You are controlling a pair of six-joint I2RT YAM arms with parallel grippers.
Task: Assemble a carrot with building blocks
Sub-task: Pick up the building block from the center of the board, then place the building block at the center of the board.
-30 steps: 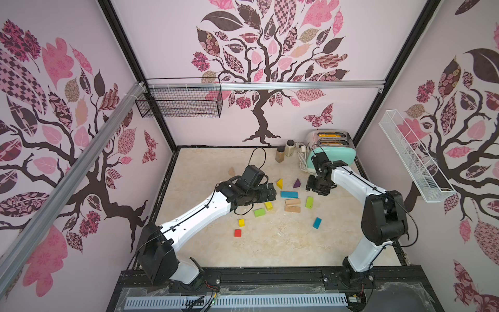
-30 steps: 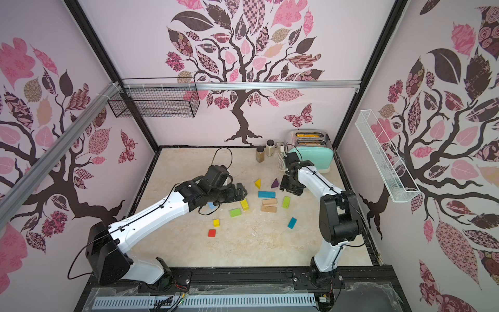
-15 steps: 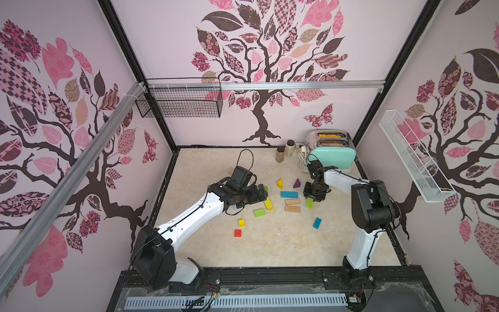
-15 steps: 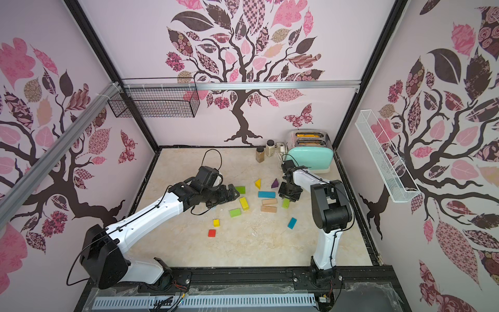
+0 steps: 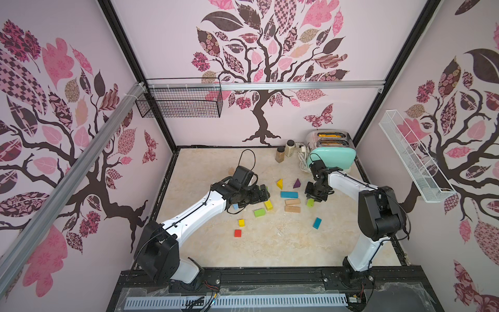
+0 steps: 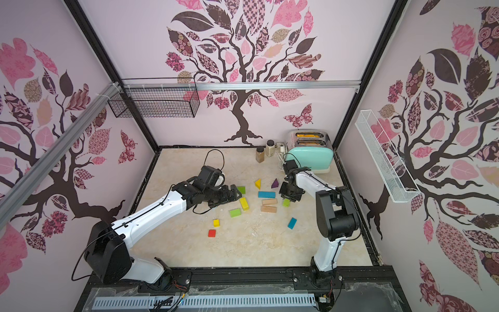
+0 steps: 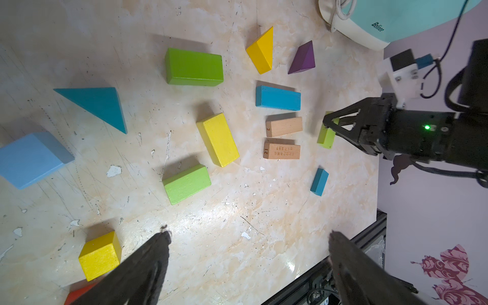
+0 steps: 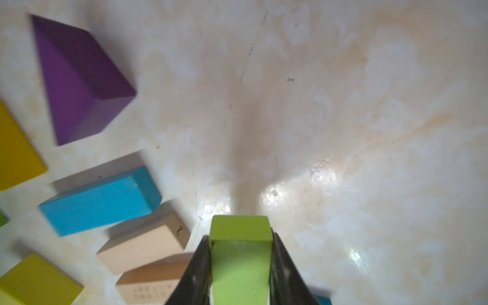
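Plainly, the right gripper's [image 8: 240,236] two fingers [image 8: 200,269] press on opposite sides of a lime green block [image 8: 240,261], pinching it. The block's rear part is cut off by the edge of the right wrist picture, and whether it is lifted clear of the table [image 8: 369,132] cannot be told. In both top views the gripper covers most of this block. Only a sliver [image 5: 310,203] shows, just right of the far tan bar [image 5: 292,201] and the near tan bar [image 5: 292,208], at the right of the scattered blocks.

The left gripper [image 7: 248,233] has its fingers [image 7: 148,264] spread wide with nothing between them. They are blurred and their bases run out of frame. A teal wedge [image 7: 97,105] is plain in the left wrist view but hidden under the left arm in both top views. There the light blue block [image 5: 235,206] barely peeks out. A red block [image 7: 79,293] is clipped at the left wrist picture's edge.
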